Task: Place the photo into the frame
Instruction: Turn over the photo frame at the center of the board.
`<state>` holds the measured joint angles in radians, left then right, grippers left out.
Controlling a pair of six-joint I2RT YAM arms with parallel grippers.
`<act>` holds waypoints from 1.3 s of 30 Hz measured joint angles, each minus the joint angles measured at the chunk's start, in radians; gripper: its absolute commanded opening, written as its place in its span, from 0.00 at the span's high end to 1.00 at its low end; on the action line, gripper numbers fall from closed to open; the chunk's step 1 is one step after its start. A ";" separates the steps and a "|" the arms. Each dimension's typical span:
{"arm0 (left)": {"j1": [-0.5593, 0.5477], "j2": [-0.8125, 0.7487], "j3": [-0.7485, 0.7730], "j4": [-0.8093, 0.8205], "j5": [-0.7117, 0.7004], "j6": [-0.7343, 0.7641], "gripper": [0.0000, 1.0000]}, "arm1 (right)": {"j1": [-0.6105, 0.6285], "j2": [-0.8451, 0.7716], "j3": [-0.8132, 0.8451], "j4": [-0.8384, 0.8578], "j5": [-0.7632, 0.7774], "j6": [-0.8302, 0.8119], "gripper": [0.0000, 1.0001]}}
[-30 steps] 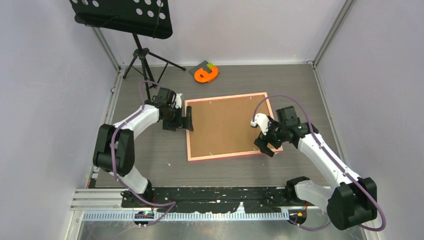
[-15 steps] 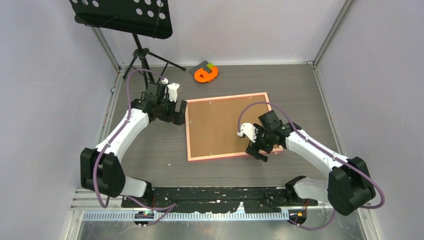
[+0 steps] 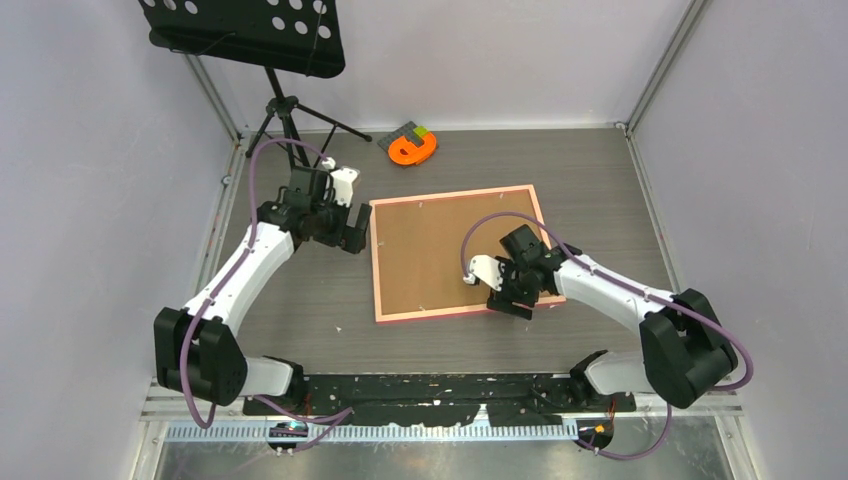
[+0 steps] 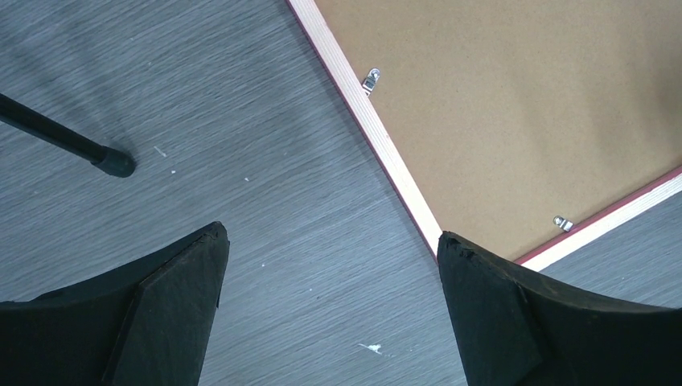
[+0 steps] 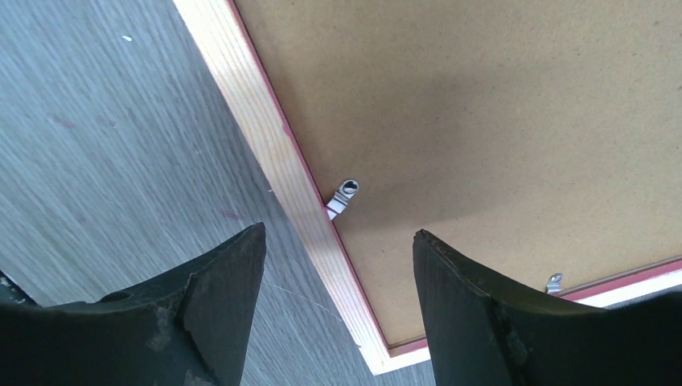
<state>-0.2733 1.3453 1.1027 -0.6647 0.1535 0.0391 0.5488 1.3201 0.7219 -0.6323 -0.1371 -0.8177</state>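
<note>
A salmon-edged picture frame point(image 3: 374, 262) lies flat and face down in the middle of the grey wood-grain table point(image 3: 300, 300). Its plain brown backing board point(image 3: 440, 250) faces up and fills the opening inside the border.

We see the left gripper point(image 3: 358, 232) at the frame's far left corner, just off its left edge. From its own wrist camera, the left gripper point(image 4: 330, 241) has its jaws spread wide with only bare table between them. One fingertip point(image 4: 462, 257) sits right beside the corner of the border.

The right gripper point(image 3: 512, 304) hangs over the frame's near edge, towards its right end. In the wrist view, the right gripper point(image 5: 338, 233) has its jaws parted, though less widely than the left pair. They have hold of nothing. They straddle the pale wooden border above a small metal retaining tab point(image 5: 344, 197), which sticks out from the border over the board. We cannot tell whether the fingers touch the frame.

A second tab point(image 5: 553, 281) shows further along the adjoining side. Two more tabs point(image 4: 370, 78) sit along the border in the left wrist view.

At the far left of the table stands a black music stand point(image 3: 250, 35) on a tripod. One of its rubber-tipped feet point(image 4: 112, 163) rests on the table near the left gripper. A small orange ring-shaped object point(image 3: 413, 148) lies at the far edge of the table, well apart from the frame.
</note>
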 measured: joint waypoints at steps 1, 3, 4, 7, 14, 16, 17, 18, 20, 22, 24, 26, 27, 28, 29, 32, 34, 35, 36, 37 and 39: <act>0.000 0.000 -0.001 0.000 0.000 0.000 0.01 | 0.000 0.005 0.000 0.004 0.006 -0.003 0.29; 0.001 0.000 -0.003 0.000 0.000 0.000 0.02 | 0.002 0.014 0.000 0.011 0.017 -0.010 0.29; 0.001 0.000 -0.004 -0.001 0.001 0.000 0.02 | 0.003 0.018 0.000 0.014 0.022 -0.012 0.30; 0.000 0.000 -0.004 0.000 0.003 0.000 0.02 | 0.010 0.024 0.000 0.023 0.028 -0.015 0.30; 0.001 0.000 -0.004 0.000 0.004 0.000 0.02 | 0.068 0.029 0.005 0.041 0.036 -0.009 0.31; 0.001 0.000 -0.004 -0.001 0.005 0.000 0.02 | 0.096 0.035 0.008 0.045 0.042 -0.004 0.31; 0.002 0.000 -0.004 -0.001 0.005 0.000 0.02 | 0.108 0.040 0.010 0.046 0.043 -0.001 0.32; 0.003 0.000 -0.004 -0.001 0.005 0.000 0.02 | 0.124 0.047 0.013 0.049 0.047 0.003 0.32; 0.006 0.000 -0.004 -0.001 0.006 0.000 0.02 | 0.148 0.061 0.021 0.051 0.051 0.009 0.33; 0.009 0.000 -0.004 -0.001 0.008 0.000 0.03 | 0.170 0.076 0.029 0.057 0.058 0.013 0.34; 0.011 0.000 -0.004 -0.001 0.009 0.000 0.02 | 0.191 0.092 0.037 0.060 0.065 0.019 0.37; 0.014 0.000 -0.004 -0.001 0.013 0.000 0.02 | 0.209 0.105 0.042 0.065 0.072 0.024 0.40; 0.014 0.000 -0.004 -0.001 0.015 0.000 0.02 | 0.218 0.110 0.043 0.068 0.075 0.027 0.41; 0.014 0.000 -0.004 -0.001 0.016 0.000 0.02 | 0.224 0.114 0.043 0.069 0.077 0.030 0.44; 0.015 0.000 -0.004 -0.001 0.018 0.000 0.03 | 0.230 0.118 0.043 0.071 0.078 0.032 0.45; 0.017 0.000 -0.005 -0.002 0.025 0.000 0.02 | 0.241 0.122 0.043 0.079 0.097 0.035 0.52; 0.019 0.000 -0.005 -0.002 0.027 0.000 0.02 | 0.245 0.122 0.043 0.080 0.102 0.038 0.59; 0.021 0.000 -0.005 -0.002 0.027 0.000 0.03 | 0.247 0.122 0.043 0.082 0.106 0.039 0.64; 0.021 0.000 -0.006 -0.002 0.028 0.000 0.03 | 0.248 0.122 0.043 0.084 0.110 0.040 0.65; 0.022 0.000 -0.006 -0.002 0.030 0.000 0.03 | 0.249 0.124 0.043 0.086 0.112 0.042 0.68; 0.023 0.000 -0.006 -0.002 0.031 0.000 0.03 | 0.251 0.126 0.046 0.079 0.115 0.043 0.72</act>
<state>-0.2504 1.3457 1.0966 -0.6670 0.1844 0.0391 0.8001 1.4456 0.7677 -0.5533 -0.0223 -0.7750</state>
